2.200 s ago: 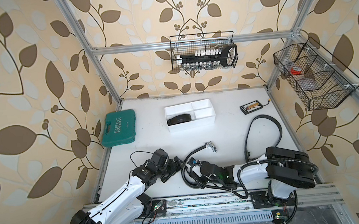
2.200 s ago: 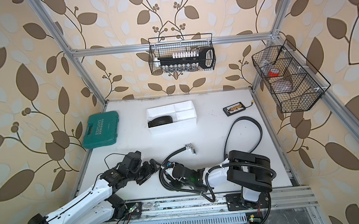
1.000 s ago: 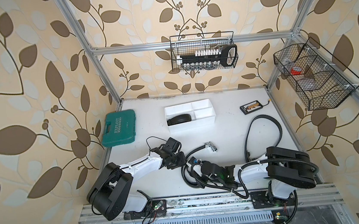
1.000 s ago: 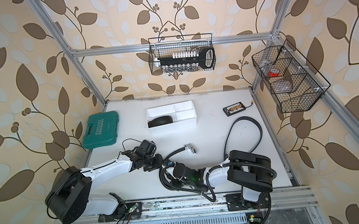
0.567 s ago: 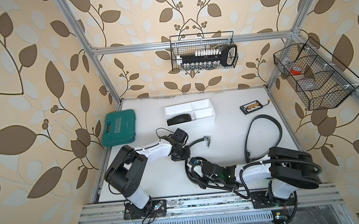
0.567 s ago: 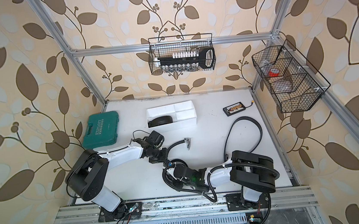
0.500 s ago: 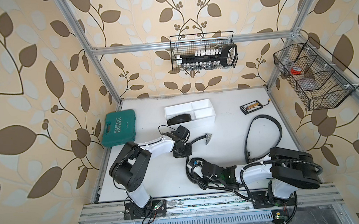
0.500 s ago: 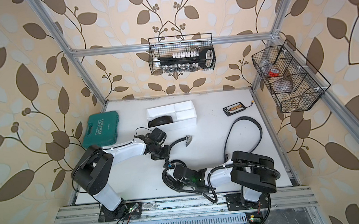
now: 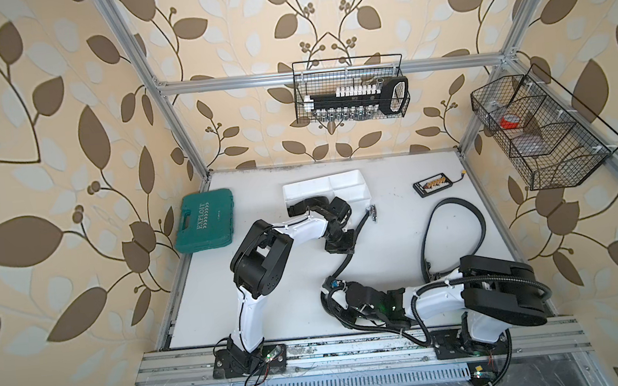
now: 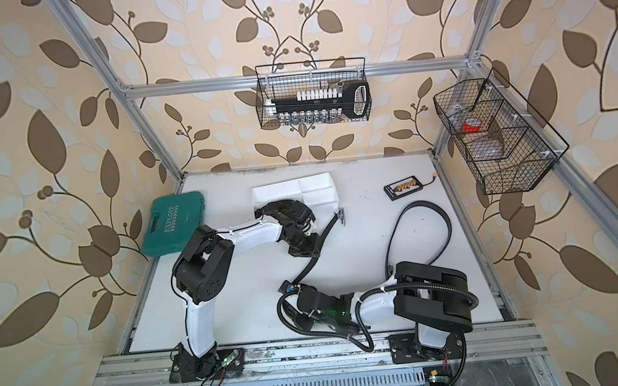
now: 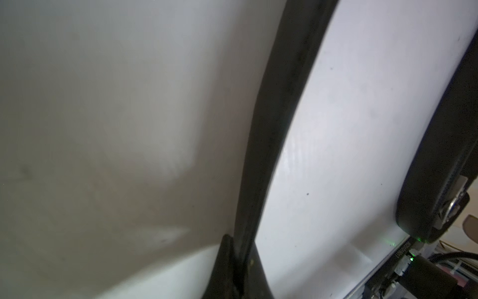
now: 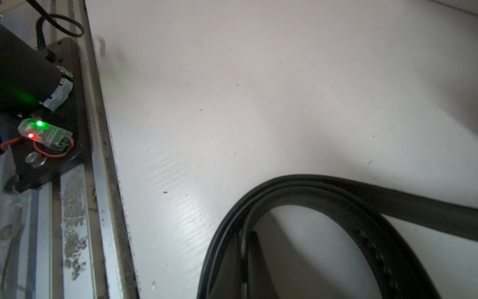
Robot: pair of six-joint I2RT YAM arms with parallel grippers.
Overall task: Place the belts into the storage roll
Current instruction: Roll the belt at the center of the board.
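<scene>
— Left end effector (image 11: 240, 259)?
— Pressed together on a black belt (image 11: 284, 103), just beside the white tray (image 9: 352, 182), with the buckle end near the tray's corner.
— Right end effector (image 12: 243, 261)?
— Clamped on the same belt's far end, low over the desk (image 9: 290, 300), well apart from the tray.

The only word that can be read is "EXPLOIT". It stands in pale letters on the lid of the green case (image 9: 204, 220) (image 10: 173, 223), with a row of little arrow marks next to it, and it shows in both top views. The case lies well away from the left gripper (image 9: 340, 246), out on its left side. Some smaller print on the lid and a tiny label (image 11: 403, 252) in the left wrist view are too small or blurry to read.
</scene>
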